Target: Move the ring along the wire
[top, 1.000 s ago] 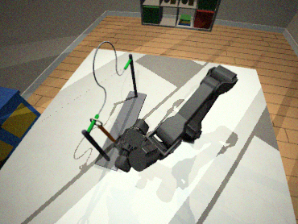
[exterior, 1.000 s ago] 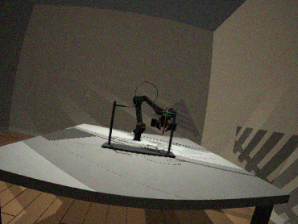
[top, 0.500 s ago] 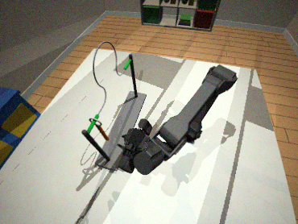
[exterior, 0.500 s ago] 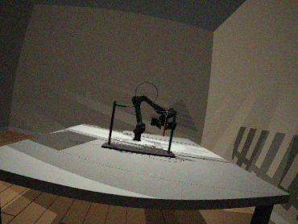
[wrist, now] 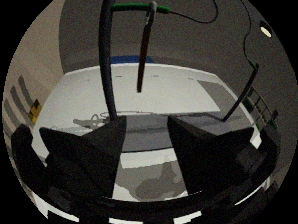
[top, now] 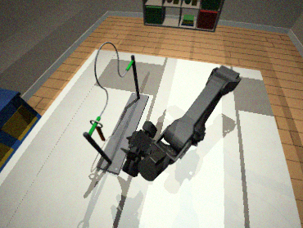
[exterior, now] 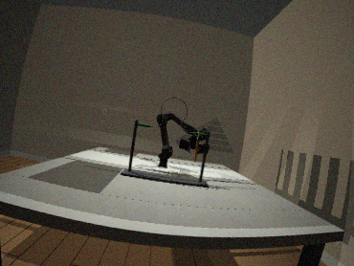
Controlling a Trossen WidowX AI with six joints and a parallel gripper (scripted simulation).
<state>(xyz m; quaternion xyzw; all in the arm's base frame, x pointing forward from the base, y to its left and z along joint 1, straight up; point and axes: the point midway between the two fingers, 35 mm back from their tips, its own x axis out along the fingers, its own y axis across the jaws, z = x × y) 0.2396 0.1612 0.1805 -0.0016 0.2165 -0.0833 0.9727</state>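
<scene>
The ring (top: 92,121) (wrist: 152,7) hangs around the green part (top: 97,120) (wrist: 131,7) next to the post (top: 98,150) (wrist: 104,60) that is nearer in the top view and on the left in the wrist view. Its handle (top: 101,134) (exterior: 195,150) (wrist: 143,62), orange and partly in shadow, hangs downward. My gripper (top: 124,144) (wrist: 147,120) is open and empty, apart from the handle, on the robot's side of it. The other green part (top: 129,66) (exterior: 143,125) by the far post (top: 135,78) (exterior: 132,148) is bare. The thin grey wire (top: 95,67) loops high between them.
The posts stand on a dark base (top: 140,107) (exterior: 163,179) on the white table. The left post in the wrist view rises just beyond the left finger. A blue and yellow bin (top: 16,123) stands past the table's left edge, and a shelf (top: 179,25) stands at the back.
</scene>
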